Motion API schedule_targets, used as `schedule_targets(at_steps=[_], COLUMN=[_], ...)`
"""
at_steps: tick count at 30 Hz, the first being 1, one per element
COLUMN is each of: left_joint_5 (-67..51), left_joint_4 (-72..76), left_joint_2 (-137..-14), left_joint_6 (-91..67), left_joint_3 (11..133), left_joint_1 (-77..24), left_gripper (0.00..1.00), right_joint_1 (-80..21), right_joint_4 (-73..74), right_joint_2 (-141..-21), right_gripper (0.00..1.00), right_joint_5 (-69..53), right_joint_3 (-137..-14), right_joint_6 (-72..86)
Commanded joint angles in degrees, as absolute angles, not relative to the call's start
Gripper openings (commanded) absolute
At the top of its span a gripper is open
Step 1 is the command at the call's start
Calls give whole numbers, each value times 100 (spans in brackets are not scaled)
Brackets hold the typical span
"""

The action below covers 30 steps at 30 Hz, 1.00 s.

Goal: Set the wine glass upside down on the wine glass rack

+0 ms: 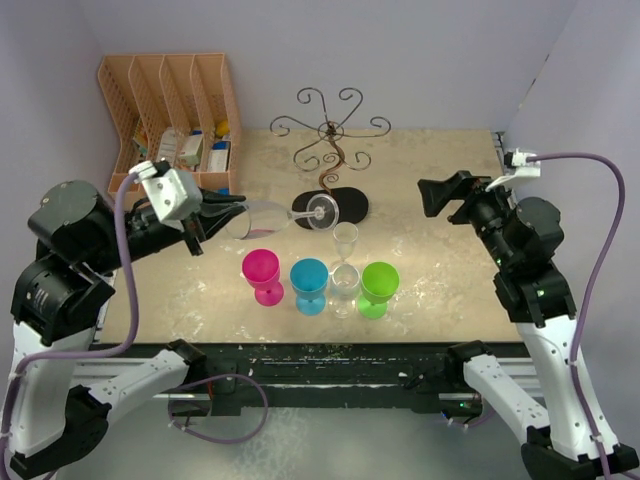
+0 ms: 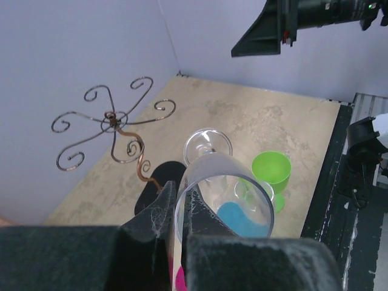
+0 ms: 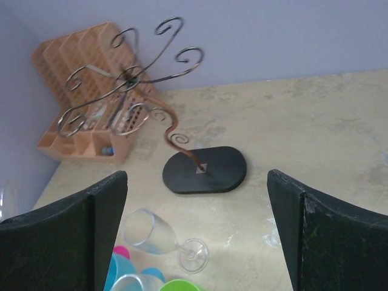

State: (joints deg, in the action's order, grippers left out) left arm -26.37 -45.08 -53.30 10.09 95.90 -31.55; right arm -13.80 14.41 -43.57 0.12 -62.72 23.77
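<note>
Nearest the arm bases, three small plastic goblets are standing in a row, pink (image 1: 262, 270), blue (image 1: 309, 278) and green (image 1: 380, 283), with clear stemmed glasses (image 1: 345, 240) among them; all are looking empty.

Just beyond, the left gripper (image 2: 182, 203) is pinching the rim of the clear wine glass (image 1: 255, 218), its fingers almost closed on the bowl's wall; the glass is hanging on its side above the table, long axis running rightward from the fingers, foot leading.

The thin dark-brown wire wine glass rack (image 1: 330, 135) is standing just past that foot, so the left arm is nearer; the right gripper (image 1: 432, 197) is gaping wide, holding nothing, off to the rack's right.

Farthest, a peach slotted plastic organizer (image 1: 125, 95) is holding small packets.
</note>
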Motion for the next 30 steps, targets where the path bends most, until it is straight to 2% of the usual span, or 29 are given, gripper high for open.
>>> schedule_targets(at_steps=[1, 4, 7, 10, 12, 14, 16, 18, 24, 28, 30], left_joint_5=[-3028, -2922, -2758, -2511, -2400, -2405, -2434, -2392, -2477, -2531, -2510], left_joint_4=[-3468, -3144, -2613, -1865, -1484, -1224, -946, -774, -85, 191, 267], left_joint_2=[-5203, -5375, -5432, -5417, -5513, -5590, -5655, -5787, -6116, -6279, -6343], left_joint_6=[1090, 1254, 1327, 1348, 1433, 1531, 1613, 1642, 1848, 1844, 1866], left_joint_3=[9641, 9764, 9692, 9451, 9399, 9359, 9335, 9456, 9614, 9667, 9672], left_joint_1=[-3164, -3164, -3164, -3164, -3161, -3163, -3164, -3162, -3164, -3164, -3165], left_gripper=[0, 0, 0, 0, 0, 0, 0, 0, 0, 0, 0], right_joint_1=[-1389, -1389, -1389, -1389, -1389, -1393, -1405, -1407, -1586, -2377, -2832], right_joint_4=[1030, 406, -458, -73, -72, -1303, -3336, -4177, -4910, -5311, -5709], right_joint_2=[-4183, -3953, -3679, -4156, -4622, -4713, -4350, -3994, -4460, -5061, -5642], right_gripper=[100, 100, 100, 100, 91, 83, 88, 91, 91, 90, 92], right_joint_5=[-1292, -2482, -3064, -3226, -3910, -4435, -3815, -3003, -2062, -984, -849], right_joint_3=[-6617, -6544, -6288, -6809, -7077, -6647, -5771, -5160, -5248, -5407, -5875], right_joint_6=[1943, 1672, 1849, 2523, 3616, 5249, 6743, 7675, 8972, 8860, 8715])
